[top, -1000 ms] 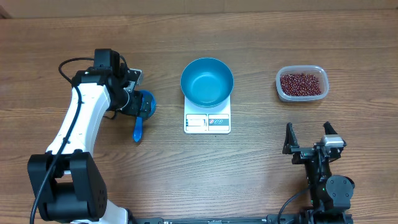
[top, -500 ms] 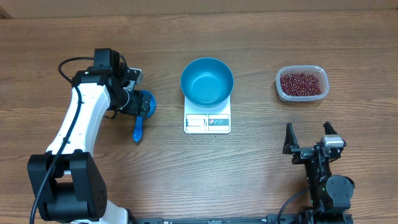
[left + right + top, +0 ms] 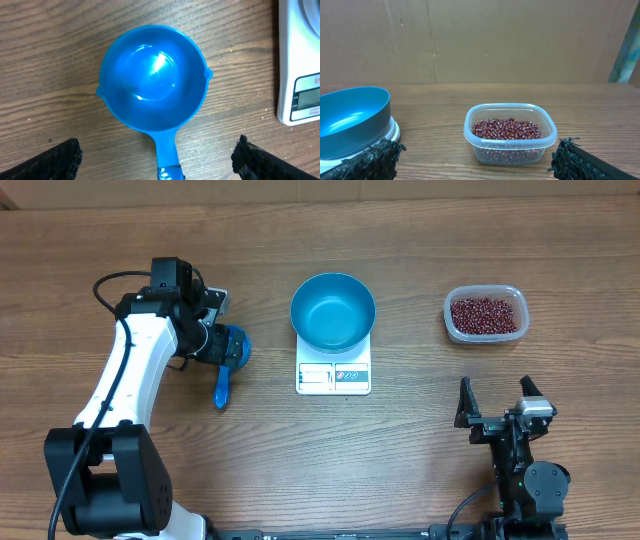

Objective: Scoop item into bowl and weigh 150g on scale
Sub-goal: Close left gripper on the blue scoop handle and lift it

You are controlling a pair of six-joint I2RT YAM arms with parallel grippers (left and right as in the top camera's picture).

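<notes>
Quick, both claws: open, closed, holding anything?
Left claw: open, empty, above the scoop.
Right claw: open, empty.

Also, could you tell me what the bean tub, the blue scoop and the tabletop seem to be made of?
Tub: likely clear plastic, slightly cloudy; the beans show through its wall.
Scoop: probably moulded plastic, glossy blue; bright highlights in its cup.
Table: wood or wood-look laminate, matte; grain lines without glare, which one I cannot tell.
</notes>
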